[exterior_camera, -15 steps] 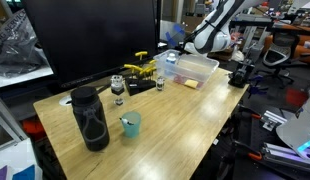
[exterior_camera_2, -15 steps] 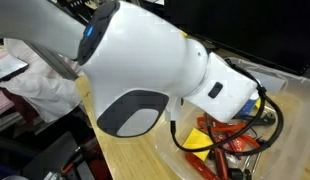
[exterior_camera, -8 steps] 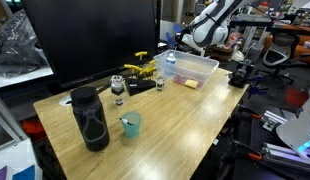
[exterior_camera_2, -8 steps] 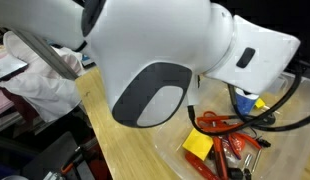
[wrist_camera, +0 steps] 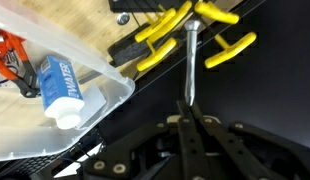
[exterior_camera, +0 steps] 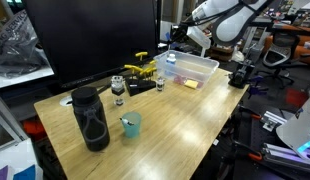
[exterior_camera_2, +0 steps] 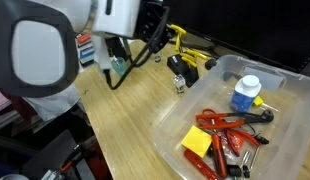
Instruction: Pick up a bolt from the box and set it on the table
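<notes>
In the wrist view my gripper [wrist_camera: 189, 108] is shut on a bolt [wrist_camera: 191, 65]. Its slim silver shank sticks straight out from the fingertips and ends in a head. The box [wrist_camera: 103, 72], a clear plastic bin, lies to the left of the bolt and holds a white bottle [wrist_camera: 63, 88]. In an exterior view the gripper [exterior_camera: 182, 38] hangs above the back corner of the box [exterior_camera: 200, 66] at the far end of the pale wood table [exterior_camera: 175, 115]. The box [exterior_camera_2: 170, 120] also holds red pliers [exterior_camera_2: 220, 125] and a yellow block [exterior_camera_2: 198, 143].
Yellow-handled hex keys stand in a dark block beside the box, right under the bolt in the wrist view. A tall black canister [exterior_camera: 90, 118] and a teal cup [exterior_camera: 130, 124] stand at the near end. A big dark monitor [exterior_camera: 95, 40] borders the table's long side.
The arm has lifted out of the box and swung toward the hex keys with the jaws still shut. In an exterior view it no longer covers the box.
</notes>
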You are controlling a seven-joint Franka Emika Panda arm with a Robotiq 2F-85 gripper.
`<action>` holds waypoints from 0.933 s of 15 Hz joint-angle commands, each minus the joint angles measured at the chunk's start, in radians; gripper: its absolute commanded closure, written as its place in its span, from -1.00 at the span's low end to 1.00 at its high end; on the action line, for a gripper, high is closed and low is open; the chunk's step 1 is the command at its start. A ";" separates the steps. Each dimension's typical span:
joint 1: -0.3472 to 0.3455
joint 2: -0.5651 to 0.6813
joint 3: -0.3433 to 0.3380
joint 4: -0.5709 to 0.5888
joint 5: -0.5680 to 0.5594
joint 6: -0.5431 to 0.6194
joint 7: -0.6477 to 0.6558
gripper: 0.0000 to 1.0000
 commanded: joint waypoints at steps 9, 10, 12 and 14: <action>0.017 0.058 0.008 -0.104 -0.335 -0.057 0.241 0.99; 0.005 0.084 0.017 -0.101 -0.356 -0.061 0.257 0.99; -0.021 0.135 0.034 -0.096 -0.392 -0.070 0.285 0.99; -0.050 0.188 0.055 -0.084 -0.422 -0.084 0.309 0.99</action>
